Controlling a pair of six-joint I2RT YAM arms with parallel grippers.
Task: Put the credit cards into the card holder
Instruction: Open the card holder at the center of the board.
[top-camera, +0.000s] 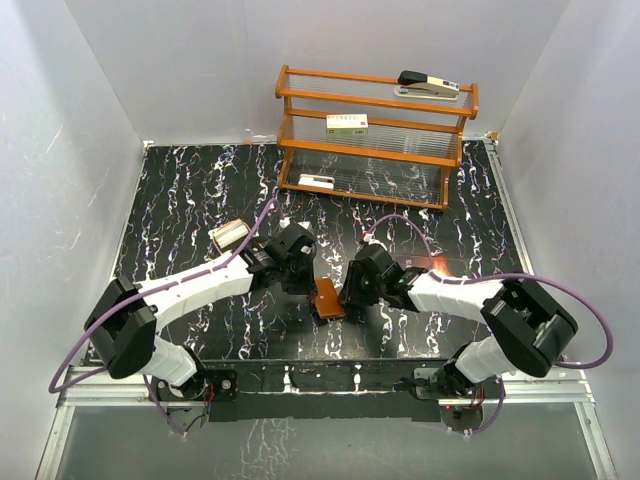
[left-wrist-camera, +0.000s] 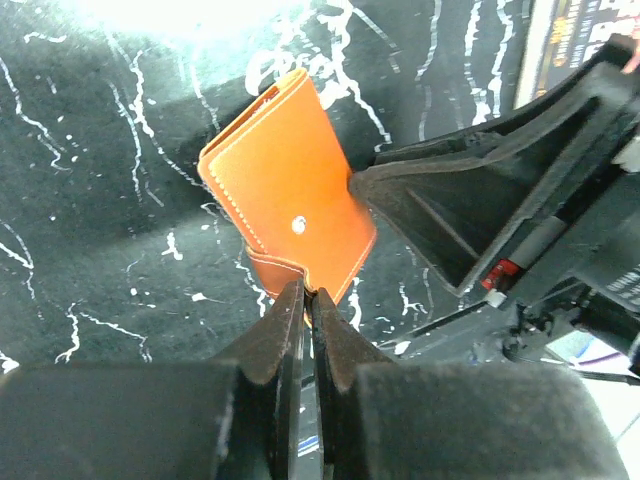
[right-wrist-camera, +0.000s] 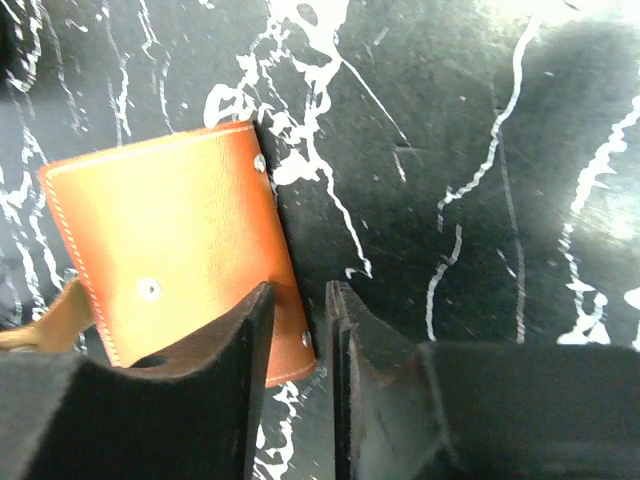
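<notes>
Black marbled table carries the closed card holder. Left gripper meets its strap edge, fingers nearly together, grip unclear; right gripper straddles another edge, slightly apart.

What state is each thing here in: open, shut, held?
card holder, folded shut, flat on the table, snap strap undone.
left gripper, shut on the card holder's strap.
right gripper, jaws almost together at the card holder's edge; grip unclear.
stapler, closed, lying on the wooden rack's top shelf.
</notes>
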